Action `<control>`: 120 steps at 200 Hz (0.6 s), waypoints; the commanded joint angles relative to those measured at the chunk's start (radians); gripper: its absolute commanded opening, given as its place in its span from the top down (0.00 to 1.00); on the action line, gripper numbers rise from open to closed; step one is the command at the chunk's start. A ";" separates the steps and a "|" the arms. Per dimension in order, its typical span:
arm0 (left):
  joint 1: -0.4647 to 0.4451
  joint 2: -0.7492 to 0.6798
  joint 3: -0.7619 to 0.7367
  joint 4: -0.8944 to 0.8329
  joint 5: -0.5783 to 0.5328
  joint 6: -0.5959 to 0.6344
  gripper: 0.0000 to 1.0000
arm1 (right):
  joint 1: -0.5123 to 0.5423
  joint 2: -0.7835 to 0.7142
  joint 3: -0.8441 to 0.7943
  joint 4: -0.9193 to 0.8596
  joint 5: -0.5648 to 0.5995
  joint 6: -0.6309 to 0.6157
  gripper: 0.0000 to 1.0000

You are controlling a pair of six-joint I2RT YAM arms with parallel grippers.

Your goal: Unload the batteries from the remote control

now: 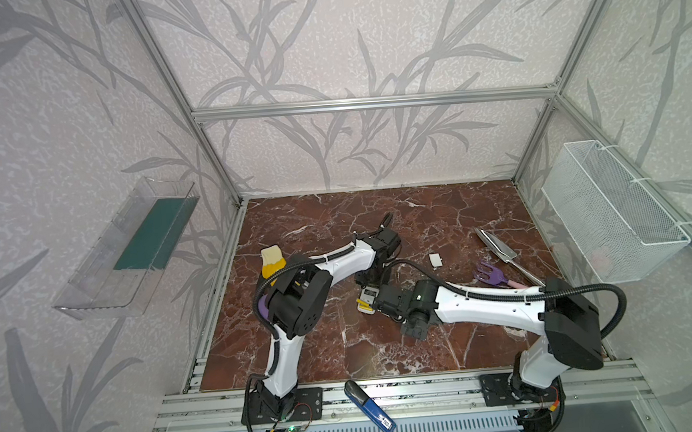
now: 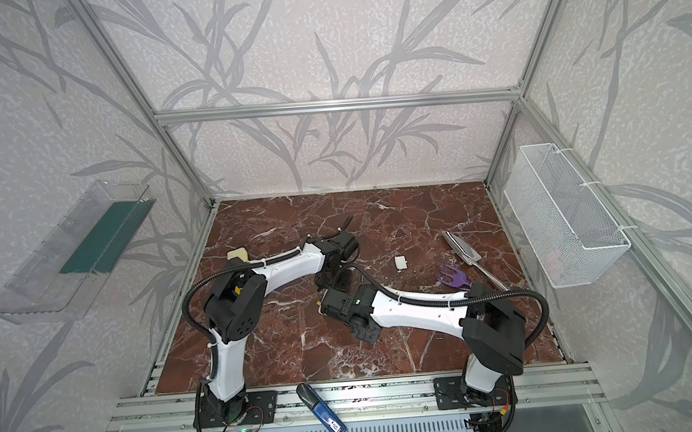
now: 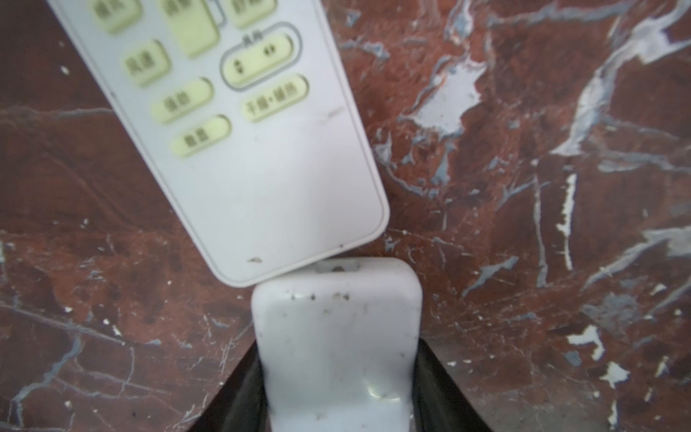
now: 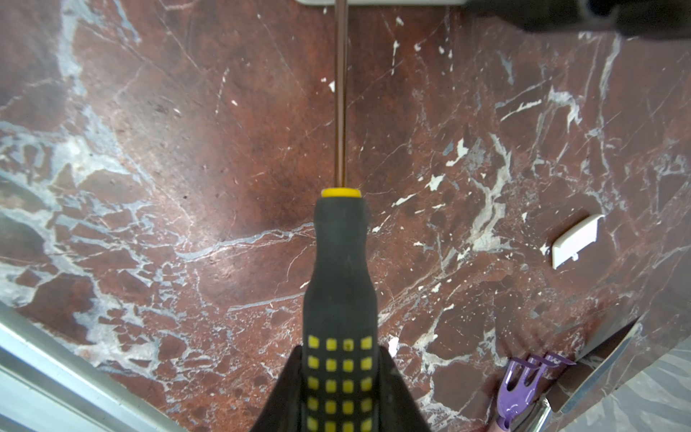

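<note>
White remote [image 1: 368, 296] amid marble table [image 1: 428, 344], small white cover [image 1: 435, 260] apart

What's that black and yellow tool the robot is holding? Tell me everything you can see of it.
A screwdriver: black, rubbery-looking handle with rows of yellow squares, a yellow collar, then a thin metal shaft. The right gripper has its jaws shut on the handle's rear part, holding it over the marbled table. The shaft reaches a white object at the picture's edge; the tip is hidden.
</note>
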 commanded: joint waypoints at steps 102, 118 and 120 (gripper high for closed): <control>0.010 0.106 0.028 0.079 0.210 0.111 0.55 | 0.000 -0.103 -0.104 0.139 -0.016 0.092 1.00; 0.014 0.108 0.037 0.079 0.220 0.122 0.55 | 0.000 -0.095 -0.102 0.147 -0.023 0.093 1.00; 0.014 0.108 0.038 0.079 0.220 0.124 0.55 | 0.000 -0.095 -0.102 0.148 -0.022 0.093 1.00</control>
